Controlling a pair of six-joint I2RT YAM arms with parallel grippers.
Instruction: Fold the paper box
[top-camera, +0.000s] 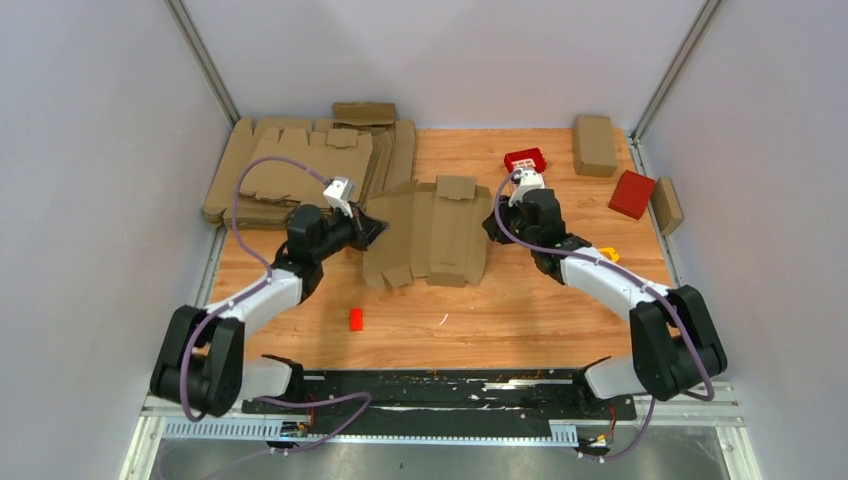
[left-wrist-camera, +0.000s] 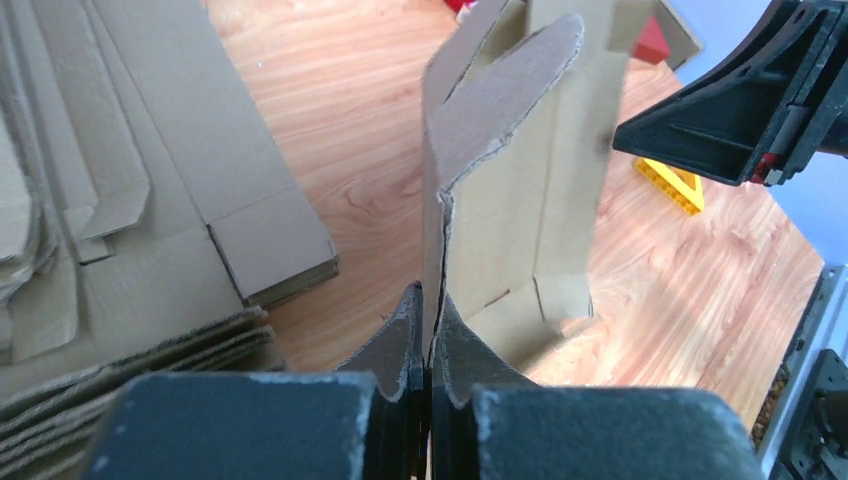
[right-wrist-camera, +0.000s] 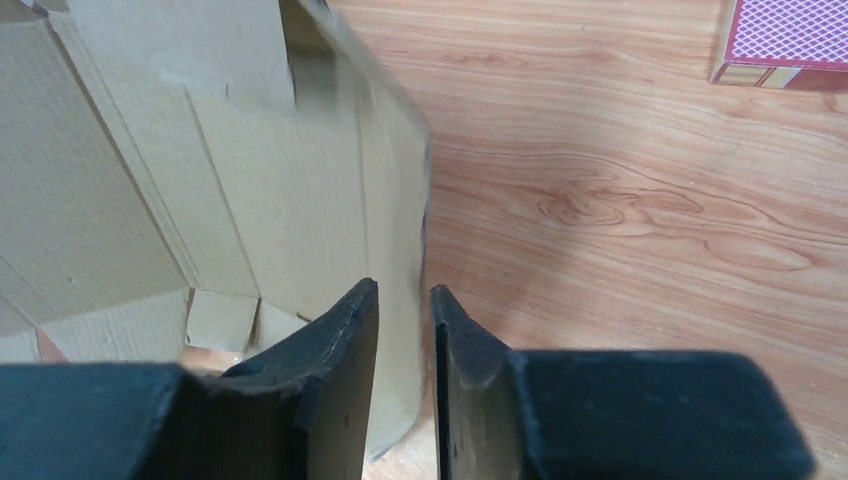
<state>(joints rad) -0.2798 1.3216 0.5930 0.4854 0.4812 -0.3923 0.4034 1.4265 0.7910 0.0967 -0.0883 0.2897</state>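
while left fingers (left-wrist-camera: 428, 335) clamp the paper box (top-camera: 432, 230) edge, right fingers (right-wrist-camera: 403, 330) slightly apart astride the opposite edge

In the right wrist view, the plain brown cardboard cut-out sheet (right-wrist-camera: 200, 180) is blurred along its right edge and cut off at the frame's left and top. A red patterned box (right-wrist-camera: 785, 40) is clipped at the upper right corner.
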